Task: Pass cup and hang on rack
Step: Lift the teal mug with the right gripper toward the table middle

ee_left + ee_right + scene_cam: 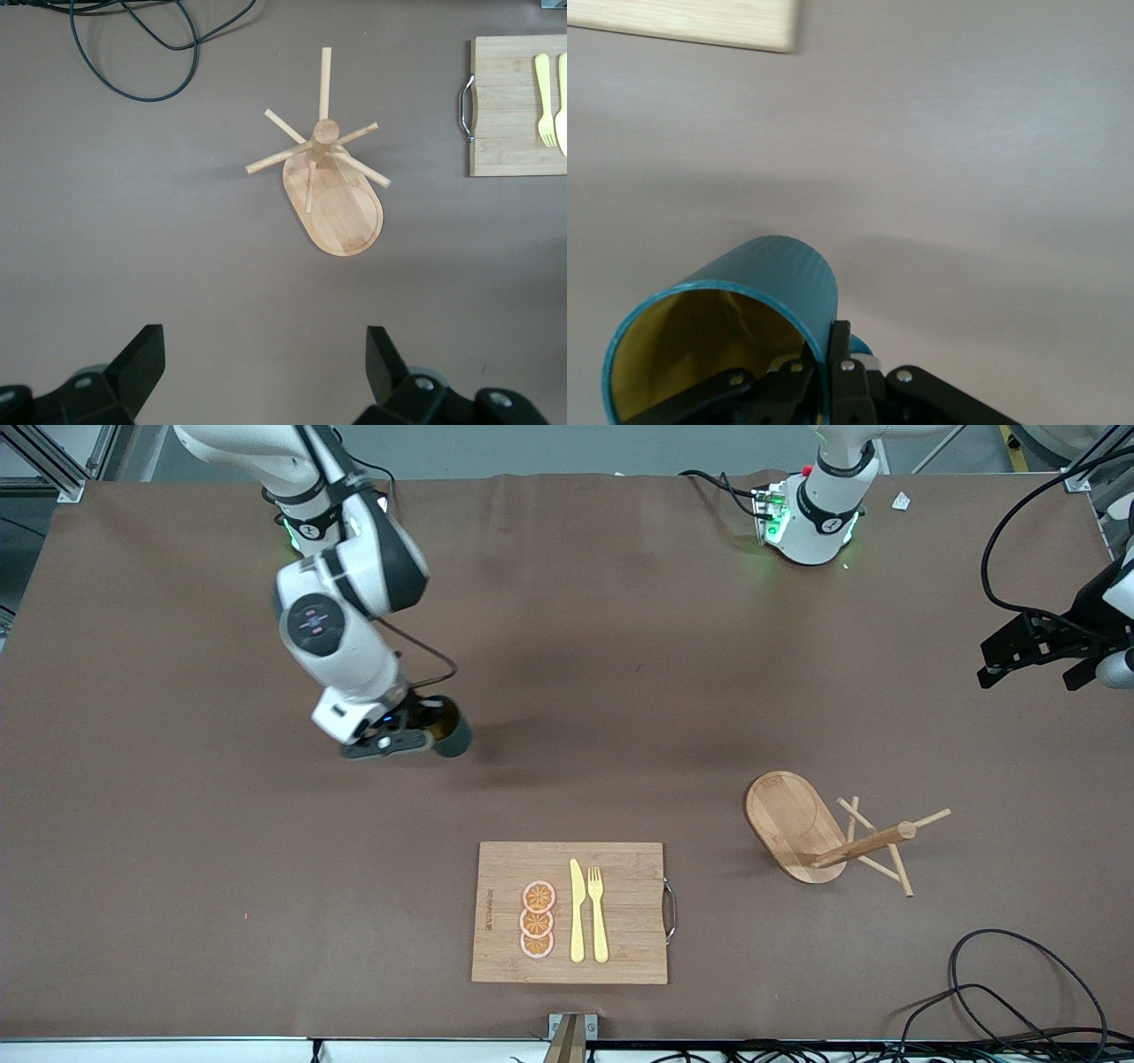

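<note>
The teal ribbed cup [454, 735] with a yellowish inside [775, 270] is gripped by my right gripper [423, 731], which is shut on its wall [824, 341], one finger inside and one outside. It is held tipped well above the brown table, toward the right arm's end. The wooden rack [802, 828] stands on its oval base toward the left arm's end, pegs spread around its post [323, 133]. My left gripper [1032, 657] waits open in the air at the table's edge, its fingers [146, 354] wide apart with the rack seen between and past them.
A rectangular wooden cutting board [571, 912] with a yellow knife, fork and orange slices lies near the front camera's edge, its metal handle [464, 106] toward the rack. Black cable [1019, 992] loops on the table near the rack.
</note>
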